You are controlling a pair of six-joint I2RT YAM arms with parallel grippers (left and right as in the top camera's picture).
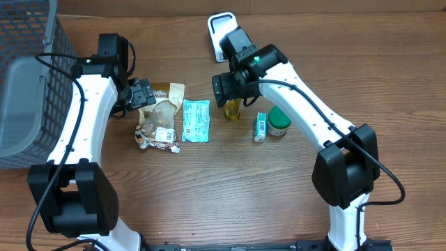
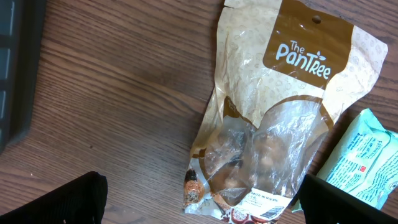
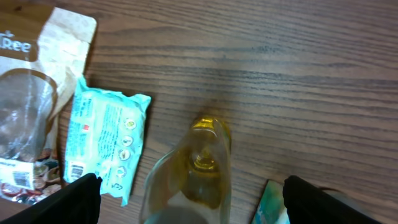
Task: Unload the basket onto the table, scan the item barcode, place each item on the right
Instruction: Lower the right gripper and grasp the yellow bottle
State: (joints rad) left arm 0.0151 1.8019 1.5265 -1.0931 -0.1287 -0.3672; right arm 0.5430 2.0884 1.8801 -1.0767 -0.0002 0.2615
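A clear bottle of yellow liquid (image 1: 233,109) stands upright mid-table. My right gripper (image 1: 228,87) hangs over it, open; in the right wrist view the bottle (image 3: 189,174) rises between the wide-apart fingers (image 3: 68,202) with a gap on each side of it. My left gripper (image 1: 143,94) is open above a brown and clear snack bag (image 1: 159,115). In the left wrist view the bag (image 2: 273,124) lies flat between the fingers (image 2: 348,202), its white barcode label (image 2: 273,211) at the lower edge. A white scanner (image 1: 221,29) stands at the back.
A teal wipes pack (image 1: 196,120) lies between bag and bottle. A small teal box (image 1: 260,127) and a green-lidded jar (image 1: 279,122) sit right of the bottle. A grey plastic basket (image 1: 28,77) fills the far left.
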